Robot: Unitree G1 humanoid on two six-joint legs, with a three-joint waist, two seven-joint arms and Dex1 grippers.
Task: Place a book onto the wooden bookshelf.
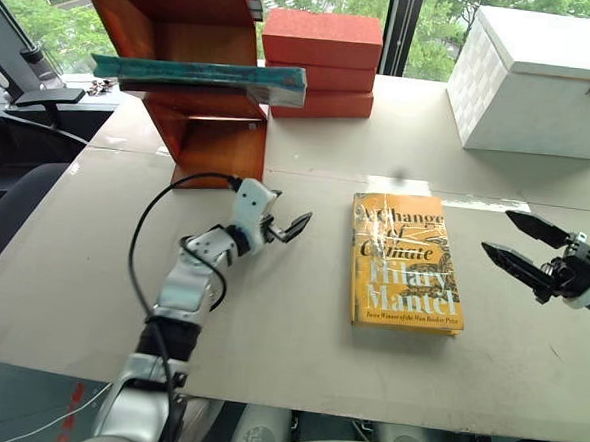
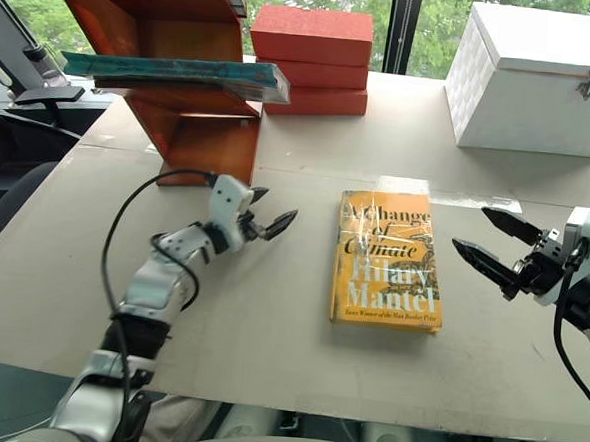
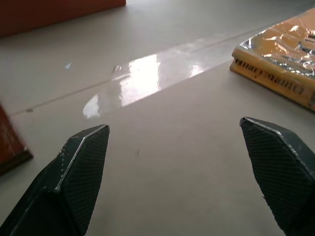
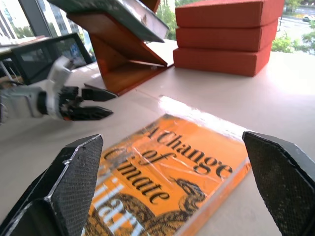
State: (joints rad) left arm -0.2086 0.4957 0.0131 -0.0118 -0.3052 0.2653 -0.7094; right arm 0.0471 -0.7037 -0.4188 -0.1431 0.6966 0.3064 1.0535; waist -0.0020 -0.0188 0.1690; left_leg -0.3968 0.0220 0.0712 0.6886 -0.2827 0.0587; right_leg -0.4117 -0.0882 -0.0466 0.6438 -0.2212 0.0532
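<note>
We see the large teal plastic-wrapped hardcover book [image 1: 199,73] lying flat on the reddish-brown wooden bookshelf [image 1: 176,33], upper left. We judge it stiff, heavy and slippery, best pinched across its overhanging end; left pincer [image 1: 287,228] and right pincer [image 1: 519,245] gape wide, empty

A teal hardcover book [image 1: 199,73] in shiny clear plastic wrap lies flat on a board of the wooden bookshelf [image 1: 191,34], its reddish-brown panels smooth and lightly glossy, at the desk's far left corner. The desk [image 1: 287,351] is a matt pale grey board crossed by a glossy strip of clear tape [image 3: 142,78]. A yellow-orange book [image 1: 405,260] near its middle wears crinkled, reflective film. Matt orange-red bricks [image 1: 321,62] and a white woven-textured box [image 1: 539,81] line the far edge. Black textured pads face the right gripper's fingers [image 4: 74,182].
</note>
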